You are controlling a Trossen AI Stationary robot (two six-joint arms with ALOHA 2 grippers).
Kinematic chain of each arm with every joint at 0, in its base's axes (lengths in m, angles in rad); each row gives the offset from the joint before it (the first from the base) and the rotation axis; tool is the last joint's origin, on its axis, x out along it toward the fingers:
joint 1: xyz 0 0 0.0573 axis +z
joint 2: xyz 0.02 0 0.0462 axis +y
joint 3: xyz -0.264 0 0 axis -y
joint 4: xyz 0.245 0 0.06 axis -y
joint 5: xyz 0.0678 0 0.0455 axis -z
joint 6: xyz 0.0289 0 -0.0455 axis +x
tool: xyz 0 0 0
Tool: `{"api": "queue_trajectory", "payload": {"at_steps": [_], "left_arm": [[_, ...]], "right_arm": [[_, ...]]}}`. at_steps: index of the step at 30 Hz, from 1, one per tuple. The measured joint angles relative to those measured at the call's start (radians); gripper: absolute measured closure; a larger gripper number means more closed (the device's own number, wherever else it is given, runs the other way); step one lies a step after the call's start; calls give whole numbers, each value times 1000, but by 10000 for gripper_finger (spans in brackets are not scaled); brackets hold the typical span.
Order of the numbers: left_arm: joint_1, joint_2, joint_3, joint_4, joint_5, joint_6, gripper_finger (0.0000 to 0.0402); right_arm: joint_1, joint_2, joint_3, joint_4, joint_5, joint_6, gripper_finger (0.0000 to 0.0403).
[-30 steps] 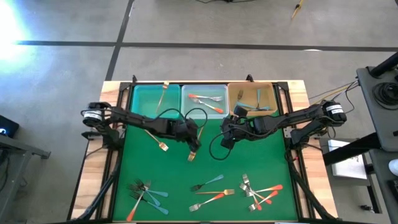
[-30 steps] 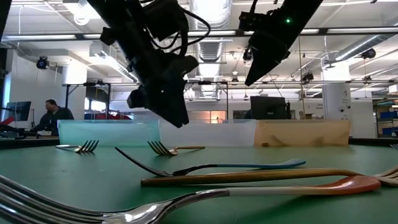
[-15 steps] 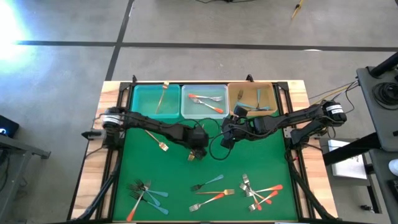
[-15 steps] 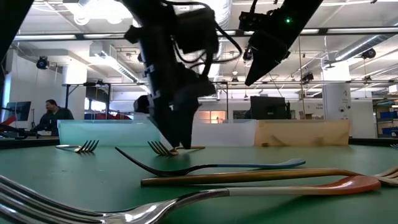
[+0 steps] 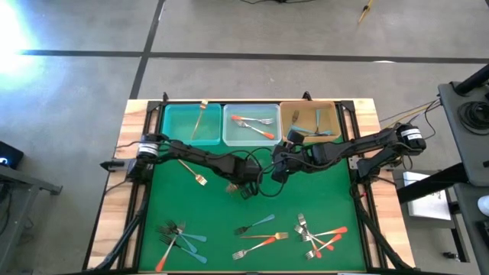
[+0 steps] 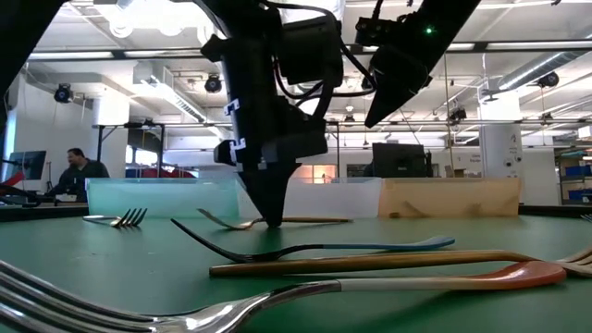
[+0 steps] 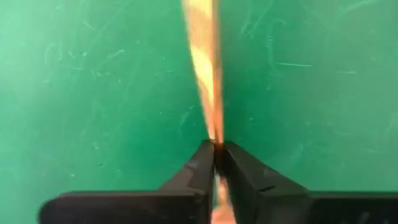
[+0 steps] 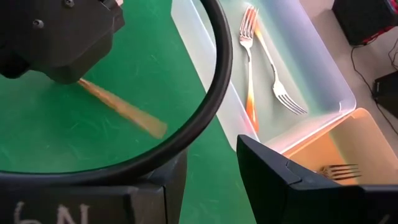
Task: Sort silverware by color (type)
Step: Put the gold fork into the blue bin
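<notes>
**Gold fork pinched at mid-desk**

My left end effector (image 5: 243, 186) is down on the green desk (image 5: 214, 214), clamped on a gold fork (image 6: 277, 220) lying there. My right end effector (image 5: 280, 169) hangs just beside it, fingers apart, holding nothing.

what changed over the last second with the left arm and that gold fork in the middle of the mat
The left gripper came down onto the green mat, shifted toward the table's middle, and shut on the gold fork; the left wrist view shows the fingers pinching its handle. The fork has turned on the mat under the grip. The right gripper stayed where it was, open, and the other forks and three bins did not move.
</notes>
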Motion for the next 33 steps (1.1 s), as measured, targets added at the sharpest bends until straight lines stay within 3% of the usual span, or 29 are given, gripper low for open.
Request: {"api": "queue_trajectory", "payload": {"at_steps": [7, 16, 22, 27, 33], "left_arm": [[0, -32, -4, -9, -50, 5, 398], [13, -301, -15, -284, -345, 10, 400], [86, -458, -33, -533, -524, -14, 400], [269, -541, -127, -536, -526, 115, 400], [524, -619, -319, -306, -381, 377, 400]], "right_arm": [[0, 0, 0, 1, 0, 0, 271], [0, 0, 0, 1, 0, 0, 271], [0, 0, 0, 0, 0, 0, 271], [0, 0, 0, 0, 0, 0, 271], [0, 0, 0, 1, 0, 0, 271]]}}
